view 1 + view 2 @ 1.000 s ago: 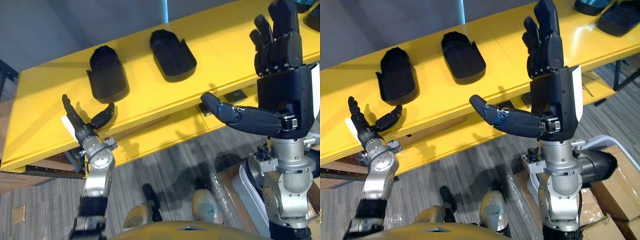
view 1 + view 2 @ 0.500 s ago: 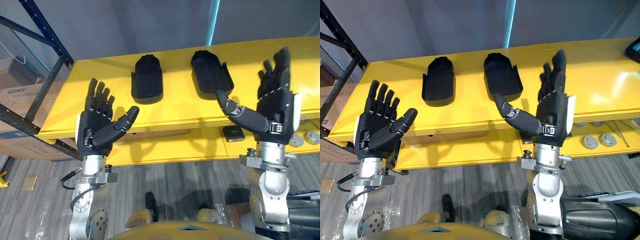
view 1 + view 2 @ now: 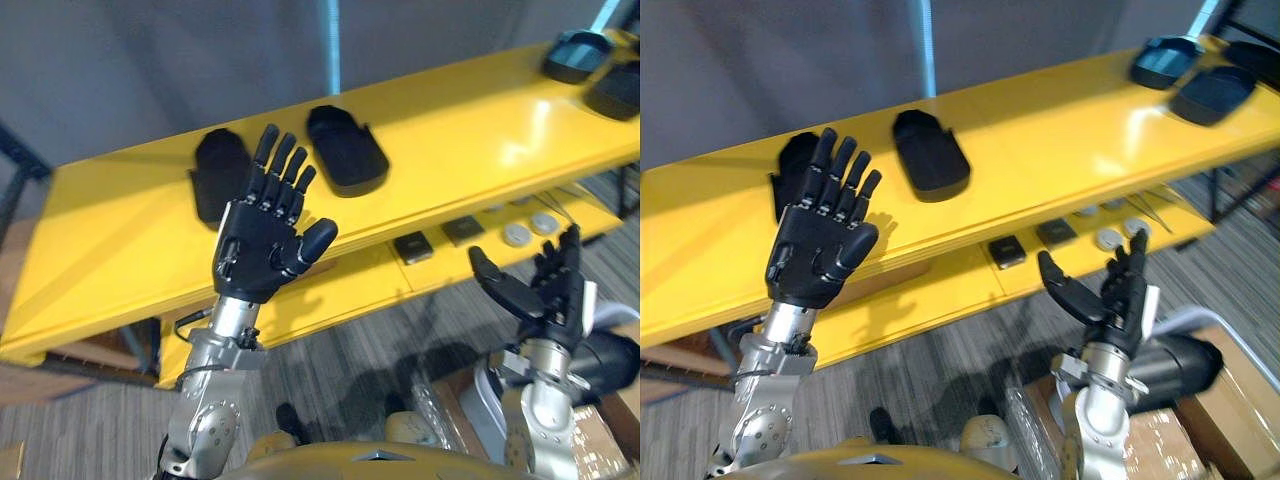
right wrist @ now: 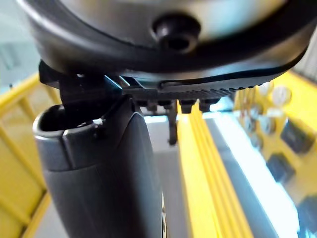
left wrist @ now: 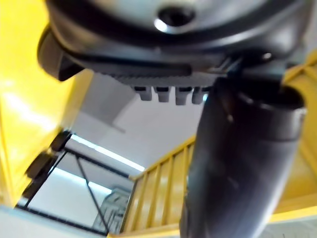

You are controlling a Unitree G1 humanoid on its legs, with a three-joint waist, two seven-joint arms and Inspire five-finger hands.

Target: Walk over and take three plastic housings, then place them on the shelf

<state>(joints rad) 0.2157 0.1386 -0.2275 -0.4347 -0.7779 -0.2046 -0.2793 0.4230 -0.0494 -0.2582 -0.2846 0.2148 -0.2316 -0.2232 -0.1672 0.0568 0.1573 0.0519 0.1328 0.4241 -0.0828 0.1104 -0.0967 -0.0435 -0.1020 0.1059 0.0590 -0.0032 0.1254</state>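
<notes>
The left housing (image 3: 215, 170) and the right housing (image 3: 347, 150) lie side by side on the yellow worktop (image 3: 480, 110). Both are black and matt. Each is a long shallow shell, rounded at one end and cut straight at the other, with a low raised rim. Far to the right on the same worktop lies a third dark housing (image 3: 1208, 95).

The left hand (image 3: 262, 245) is raised before the worktop with its fingers spread and straight, and it holds nothing. It covers one edge of the left housing in the head views, and the right housing lies just to its right. The right hand (image 3: 545, 295) is lower, in front of the lower shelf (image 3: 350, 285), with fingers relaxed and empty, well apart from both housings.
</notes>
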